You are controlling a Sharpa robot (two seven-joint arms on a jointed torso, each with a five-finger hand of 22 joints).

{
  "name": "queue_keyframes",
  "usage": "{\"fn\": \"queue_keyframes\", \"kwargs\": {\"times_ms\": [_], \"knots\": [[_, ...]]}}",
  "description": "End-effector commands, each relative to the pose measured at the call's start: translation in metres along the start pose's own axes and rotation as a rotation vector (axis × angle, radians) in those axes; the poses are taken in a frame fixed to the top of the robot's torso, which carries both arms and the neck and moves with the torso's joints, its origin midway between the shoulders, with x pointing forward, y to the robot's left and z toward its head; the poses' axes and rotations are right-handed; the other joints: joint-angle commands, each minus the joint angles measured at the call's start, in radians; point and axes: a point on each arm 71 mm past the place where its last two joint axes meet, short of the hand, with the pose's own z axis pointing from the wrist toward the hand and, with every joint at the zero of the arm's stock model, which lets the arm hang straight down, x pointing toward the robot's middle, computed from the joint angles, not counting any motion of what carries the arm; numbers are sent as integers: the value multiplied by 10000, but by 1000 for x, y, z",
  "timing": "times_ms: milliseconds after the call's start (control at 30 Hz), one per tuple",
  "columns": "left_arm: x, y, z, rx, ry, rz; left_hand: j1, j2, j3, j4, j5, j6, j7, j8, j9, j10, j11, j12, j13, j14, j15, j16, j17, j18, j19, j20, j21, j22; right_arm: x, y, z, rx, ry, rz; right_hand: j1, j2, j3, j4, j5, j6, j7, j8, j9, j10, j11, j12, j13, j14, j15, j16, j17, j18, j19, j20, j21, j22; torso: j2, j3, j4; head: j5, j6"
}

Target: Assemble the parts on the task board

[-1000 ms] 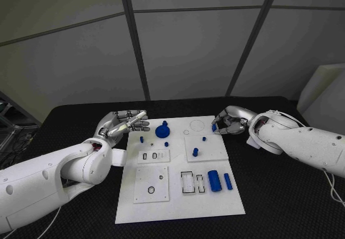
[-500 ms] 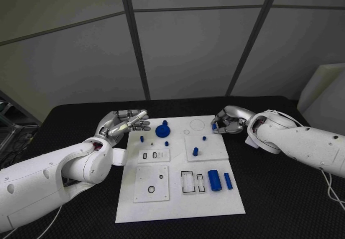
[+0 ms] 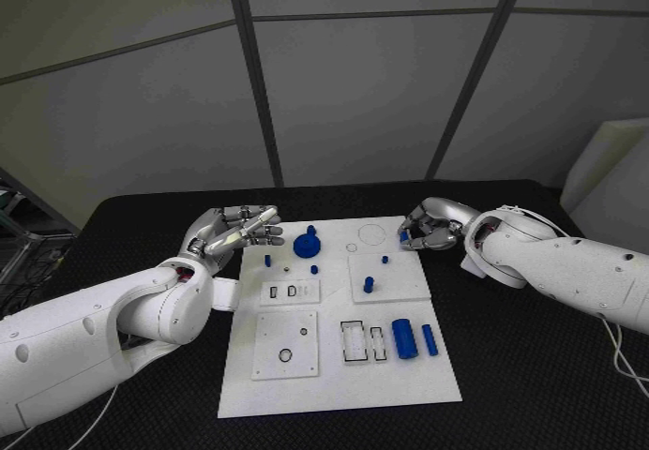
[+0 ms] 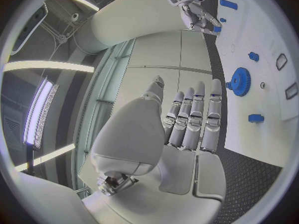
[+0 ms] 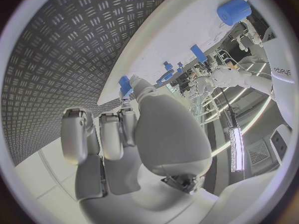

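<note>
task board (image 3: pixel 339 375): white plate lying flat in the middle of the black desk (image 3: pixel 541 375), long side running away from the robot.
left robot hand (image 3: pixel 234 230): raised just off the board's far left corner, fingers straight and held close together, holding nothing; in the left wrist view (image 4: pixel 187 119) the fingers reach out beside the board's edge without touching it.
right robot hand (image 3: pixel 430 228): at the board's far right corner, fingers curled in around a small blue part (image 3: pixel 403 240); in the right wrist view (image 5: pixel 134 134) a blue piece (image 5: pixel 125 85) sits at the fingertips, right at the board's edge.
blue gear (image 3: pixel 307 247): round toothed part with a small blue part at its far edge, on the far part of the board, near the left robot hand.
small blue pegs: one (image 3: pixel 266 262) beside the gear toward the left edge, one (image 3: pixel 314 270) just nearer the robot than the gear, two more (image 3: pixel 384 260) (image 3: pixel 367 287) on the right raised plate.
blue cylinder (image 3: pixel 401 337): lying on the right side of the board, nearer the robot.
blue bar (image 3: pixel 429 340): lying just beside the cylinder, close to the board's right edge.
</note>
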Motion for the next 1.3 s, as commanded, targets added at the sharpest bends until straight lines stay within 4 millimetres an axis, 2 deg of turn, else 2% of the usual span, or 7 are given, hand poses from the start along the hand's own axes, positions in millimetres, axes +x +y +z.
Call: {"fn": "queue_keyframes", "kwargs": {"times_ms": [33,433,600,700,833,1100,1300], "knots": [[2,-1,0,53,161,-3,75,13,4,-63,-32,49,29,-53,-4,57,9,-55,0,1,-25,-33,16,498,-13,-8,24,4,-1,0,0,35,-83,-2,-10,75,54,-4,12,62,-13,63,17,83,3,39,1085,846,3,56,1578,-32,73,-21,29,1227,-3,2,-2,-4,0],[2,-1,0,39,161,-5,75,13,4,-63,-32,49,29,-53,-4,57,9,-55,0,1,-25,-33,16,498,-13,-8,24,4,-1,0,0,56,-84,-1,-9,75,54,-8,4,81,-14,68,17,78,2,34,1081,846,4,55,1576,-34,81,-20,35,1237,-4,1,-4,-6,-1],[3,-1,0,35,172,-11,75,13,4,-63,-32,49,29,-53,-4,57,9,-55,0,1,-25,-33,16,498,-13,-8,24,4,-2,1,0,23,-239,-4,86,262,173,-57,31,482,-148,263,81,93,-98,53,1103,850,-50,64,1597,-45,125,-42,64,1293,-7,1,-8,-7,-6],[3,-1,0,33,169,-10,83,22,9,-75,-34,44,33,-58,-5,48,12,-65,-3,-3,-22,-41,20,496,-14,-8,27,5,-4,2,-1,-25,-414,-21,234,518,408,-146,-454,758,-287,402,135,103,-225,48,1107,854,-161,71,1616,-55,160,-138,87,1338,-8,3,-8,-4,-8],[2,0,0,27,156,-5,83,22,9,-75,-34,44,33,-58,-5,48,12,-65,-3,-3,-22,-41,20,496,-14,-8,27,5,-5,5,-2,-106,-606,-30,270,604,510,-178,-520,809,-321,429,146,99,-256,31,1096,861,-191,83,1644,-68,201,-171,115,1390,-7,10,-9,-10,-11],[1,0,-1,4,129,5,83,22,9,-75,-34,44,33,-58,-5,48,12,-65,-3,-3,-22,-41,20,496,-14,-8,27,5,-6,18,-7,-168,-884,-149,305,628,572,-218,-530,785,-320,415,140,82,-263,1,1072,862,-203,84,1648,-73,214,-189,124,1408,-31,-5,-26,9,6],[-1,0,0,-9,81,29,97,33,16,-88,-35,42,34,-61,-6,44,13,-71,-4,-4,-21,-47,23,496,-14,-9,31,6,-3,41,-11,-257,-914,-202,320,627,595,-240,-546,777,-318,409,138,73,-263,-14,1060,862,-205,85,1651,-75,222,-194,130,1419,-34,-15,-15,21,21]]}}
